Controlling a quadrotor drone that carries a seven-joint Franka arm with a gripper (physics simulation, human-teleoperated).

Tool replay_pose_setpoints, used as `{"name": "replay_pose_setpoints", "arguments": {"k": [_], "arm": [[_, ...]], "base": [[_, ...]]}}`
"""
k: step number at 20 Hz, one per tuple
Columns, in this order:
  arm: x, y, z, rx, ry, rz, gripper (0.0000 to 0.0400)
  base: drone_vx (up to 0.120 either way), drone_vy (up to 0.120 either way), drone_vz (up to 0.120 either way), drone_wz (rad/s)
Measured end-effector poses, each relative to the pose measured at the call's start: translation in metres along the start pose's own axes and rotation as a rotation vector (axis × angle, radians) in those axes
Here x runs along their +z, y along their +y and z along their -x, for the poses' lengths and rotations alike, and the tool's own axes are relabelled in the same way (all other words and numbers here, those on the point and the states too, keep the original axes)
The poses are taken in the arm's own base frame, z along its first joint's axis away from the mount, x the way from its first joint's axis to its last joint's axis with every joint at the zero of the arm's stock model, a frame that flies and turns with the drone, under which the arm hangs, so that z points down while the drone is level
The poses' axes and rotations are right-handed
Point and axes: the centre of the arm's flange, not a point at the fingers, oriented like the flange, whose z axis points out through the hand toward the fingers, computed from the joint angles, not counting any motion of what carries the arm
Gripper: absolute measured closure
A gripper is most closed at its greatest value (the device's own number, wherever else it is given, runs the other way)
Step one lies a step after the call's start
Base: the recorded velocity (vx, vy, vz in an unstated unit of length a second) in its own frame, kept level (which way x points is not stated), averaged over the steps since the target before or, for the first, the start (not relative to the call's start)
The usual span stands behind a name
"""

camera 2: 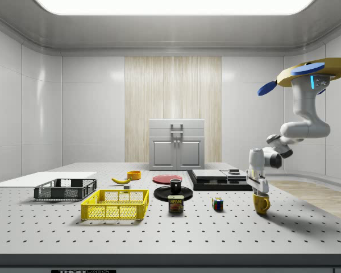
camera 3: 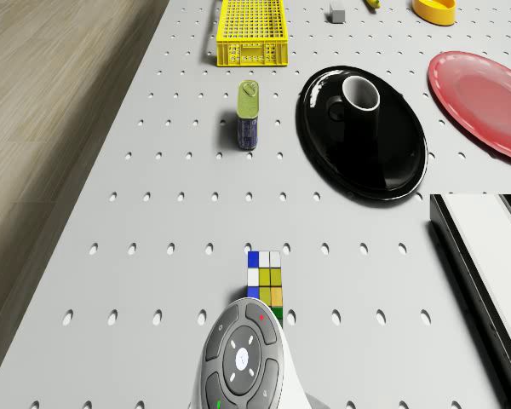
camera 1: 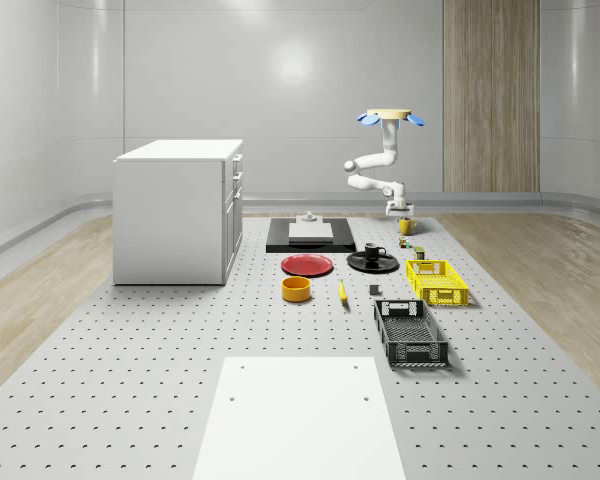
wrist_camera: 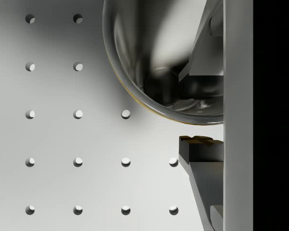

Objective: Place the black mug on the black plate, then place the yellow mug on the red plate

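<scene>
1. We see a big grey surface [camera 1: 130, 400] full of little round holes in neat rows. A flat white sheet [camera 1: 300, 420] lies on its near end in the whole-scene view.
2. A white cabinet [camera 1: 175, 210] shaped like a box stands on the surface, at the whole-scene view's left.
3. The drone [camera 2: 310, 71] hovers in the air above the side view's right end of the surface. It has a flat tan top and blue blades. Its smooth white arm [camera 2: 301, 125] bends down.
4. The black basket [camera 1: 410, 333] and the yellow basket [camera 1: 437, 282] are both long boxes with net-like walls. We cannot see anything in them.
5. The black plate [camera 3: 364, 136] is round and shiny. The black mug [camera 3: 358, 106] stands upright on it.
6. The red plate [camera 3: 485, 100] is round and shiny too, just beside the black plate. Nothing sits on it.
7. The end effector [camera 2: 258, 185] points down at the yellow mug [camera 2: 261, 203]. In the wrist view one finger [wrist_camera: 202, 53] is inside the cup and the other is outside, right at the rim. We think it is not yet grasping the yellow mug by its wall. The mug sits low at the surface, well apart from the red plate. Its inside is shiny like metal.
8. A small orange bowl [camera 1: 297, 289] sits near the red plate.
9. A can [camera 3: 249, 115] lies beside the black plate, and a cube [camera 3: 265, 277] of many little colored squares sits near the arm.
</scene>
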Motion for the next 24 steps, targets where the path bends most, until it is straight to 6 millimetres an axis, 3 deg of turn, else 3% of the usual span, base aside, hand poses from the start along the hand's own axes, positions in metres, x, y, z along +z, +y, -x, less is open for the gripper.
{"name": "replay_pose_setpoints", "arguments": {"k": [7, 17, 24], "arm": [[-0.020, 0.000, 0.000, 0.000, 0.000, 0.000, 0.0290], [-0.026, 0.000, 0.000, 0.000, 0.000, 0.000, 0.0290], [-0.027, 0.000, 0.000, 0.000, 0.000, 0.000, 0.0290]], "base": [[0.000, 0.000, 0.120, 0.000], [0.000, 0.000, 0.120, 0.000], [0.109, -0.114, 0.086, 0.000]]}}
